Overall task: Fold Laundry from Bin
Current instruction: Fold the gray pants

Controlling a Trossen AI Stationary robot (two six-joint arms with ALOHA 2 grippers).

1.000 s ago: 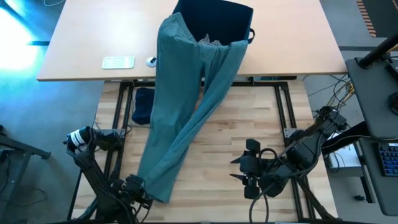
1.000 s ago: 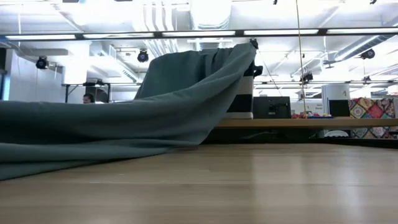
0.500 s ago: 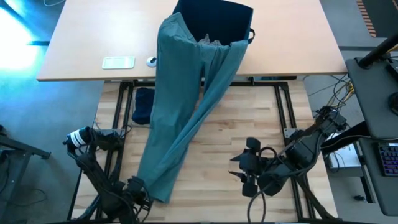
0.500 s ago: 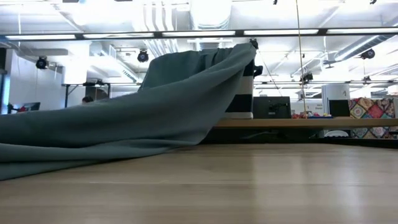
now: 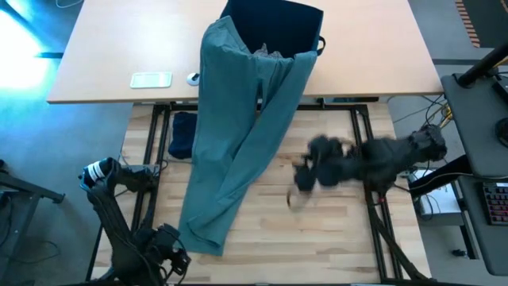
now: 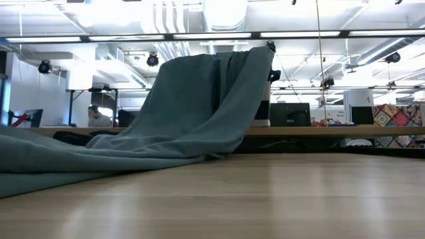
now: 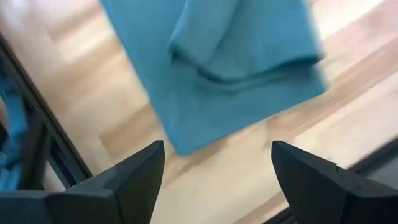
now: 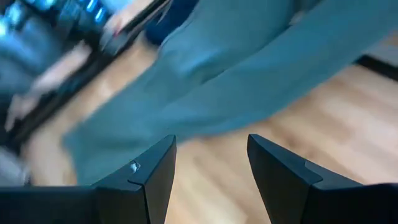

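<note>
A large teal-green garment [image 5: 238, 135] hangs out of the navy bin [image 5: 274, 20] on the far table. It drapes down onto the wooden table, where its near end [image 7: 230, 74] lies flat. My left gripper [image 7: 217, 149] is open above the table just beside that end, at the near left [image 5: 163, 248], with nothing between its fingers. My right gripper [image 8: 211, 140] is open and blurred in mid-air over the table's middle right [image 5: 304, 176], facing the garment. Grey pieces [image 5: 270, 52] show inside the bin. A navy piece [image 5: 182, 133] lies at the table's far left.
A small white flat device [image 5: 151, 79] and a small round object [image 5: 193, 78] lie on the far table, left of the bin. Bare wood [image 5: 317, 238] shows on the near right of the table. In the low view the garment [image 6: 186, 106] hides most of the bin.
My left gripper has opened, let go of the teal garment's near end and risen. That end has dropped and lies slack on the table. My right gripper has swung toward the far edge and the garment, rolling as it went, its fingers still apart.
</note>
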